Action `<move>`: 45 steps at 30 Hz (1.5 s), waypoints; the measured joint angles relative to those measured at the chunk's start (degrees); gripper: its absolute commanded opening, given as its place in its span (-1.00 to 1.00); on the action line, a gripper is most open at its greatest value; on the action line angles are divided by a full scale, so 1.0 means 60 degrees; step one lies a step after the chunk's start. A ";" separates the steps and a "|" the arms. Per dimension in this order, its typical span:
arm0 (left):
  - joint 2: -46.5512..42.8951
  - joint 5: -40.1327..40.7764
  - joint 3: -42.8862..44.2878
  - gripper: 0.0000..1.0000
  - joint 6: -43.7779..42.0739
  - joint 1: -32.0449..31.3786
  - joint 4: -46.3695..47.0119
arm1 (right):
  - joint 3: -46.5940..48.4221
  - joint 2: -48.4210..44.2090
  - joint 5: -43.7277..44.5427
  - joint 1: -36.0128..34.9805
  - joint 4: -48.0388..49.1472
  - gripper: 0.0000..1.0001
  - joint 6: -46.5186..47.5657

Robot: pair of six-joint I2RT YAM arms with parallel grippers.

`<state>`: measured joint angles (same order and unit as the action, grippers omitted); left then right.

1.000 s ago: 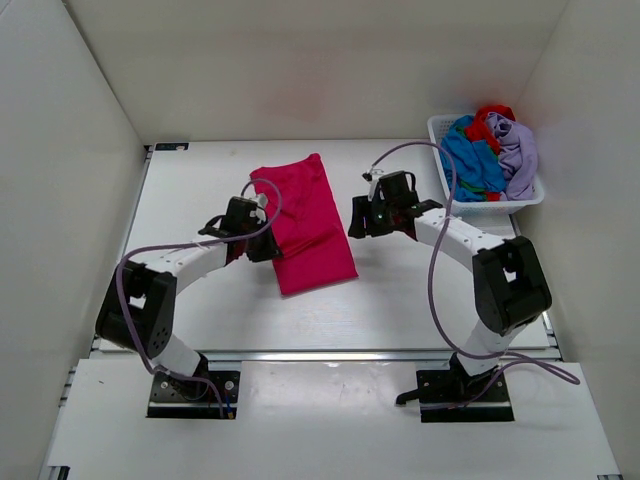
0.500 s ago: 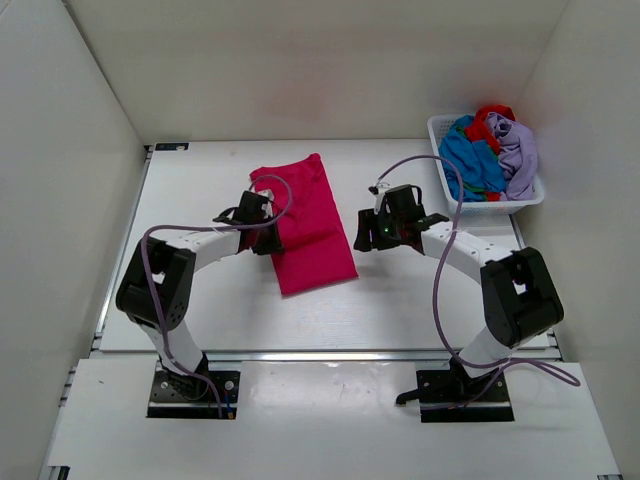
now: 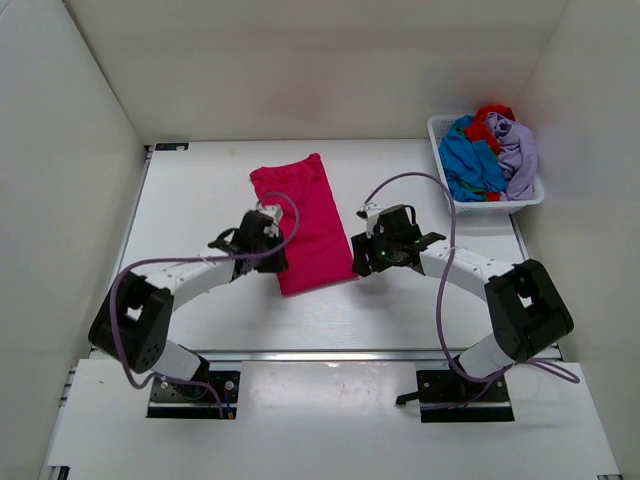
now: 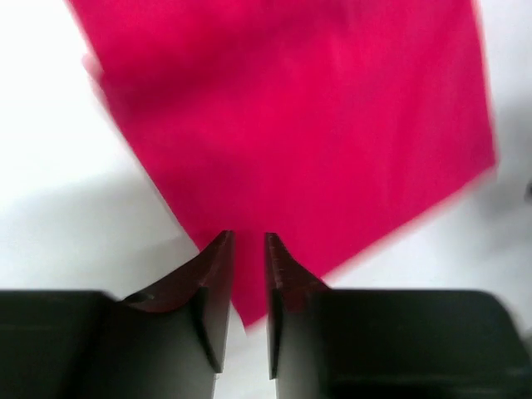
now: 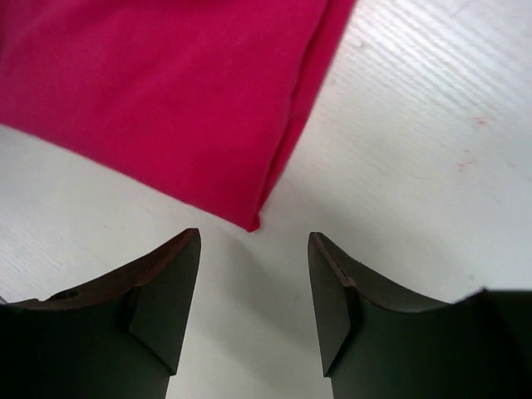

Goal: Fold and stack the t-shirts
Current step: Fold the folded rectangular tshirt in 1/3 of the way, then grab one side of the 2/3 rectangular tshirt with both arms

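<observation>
A magenta-pink t-shirt (image 3: 305, 215), folded into a long strip, lies flat on the white table. My left gripper (image 3: 272, 252) hovers at the strip's left edge near its near end. In the left wrist view the jaws (image 4: 248, 237) stand almost together, with only a narrow slit. They hold nothing, and the shirt's (image 4: 291, 125) near-left corner lies under them. My right gripper (image 3: 362, 260) is open and empty beside the near-right corner. In the right wrist view that corner of the shirt (image 5: 166, 100) lies just ahead of the open gripper (image 5: 253, 234).
A white slatted basket (image 3: 437, 125) stands at the back right. It holds a blue shirt (image 3: 470, 155), a red shirt (image 3: 492, 115) and a lavender shirt (image 3: 518, 150) in a heap. White walls enclose the table on three sides.
Both grippers have moved toward me along the pink shirt's sides, down to its near end. The right one has also closed in on the near-right corner. The shirt has not moved.
</observation>
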<state>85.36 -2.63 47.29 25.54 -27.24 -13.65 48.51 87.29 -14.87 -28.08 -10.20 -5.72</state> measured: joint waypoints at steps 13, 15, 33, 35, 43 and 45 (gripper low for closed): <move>-0.1049 -0.0219 -0.2073 0.11 0.1147 -0.0568 0.0080 | -0.0200 0.0171 -0.0208 -0.0007 0.0277 -0.09 -0.0437; -0.1064 -0.0189 -0.2182 0.11 0.1566 -0.0656 0.0186 | -0.0204 0.0302 -0.0178 -0.0040 0.0288 -0.08 -0.0823; -0.1166 -0.0004 -0.3147 -0.32 0.3923 -0.1035 0.2029 | -0.0452 0.0820 0.0109 -0.0331 0.0776 -0.39 -0.2320; -0.1155 0.0004 -0.3198 -0.56 0.3971 -0.1031 0.2095 | -0.0455 0.0918 0.0095 -0.0342 0.0889 -0.62 -0.2379; -0.1217 -0.0029 -0.3348 -1.00 0.3956 -0.0984 0.2171 | -0.0725 0.0980 -0.0211 -0.0455 0.1333 -0.98 -0.2546; -0.1453 0.0000 -0.3413 -1.00 0.3898 -0.0984 0.1891 | -0.0841 0.0845 -0.0200 -0.0583 0.1319 -1.00 -0.2568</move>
<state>76.64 -2.63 26.81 48.93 -33.15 -2.31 43.46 92.36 -16.08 -31.57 -2.28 -21.12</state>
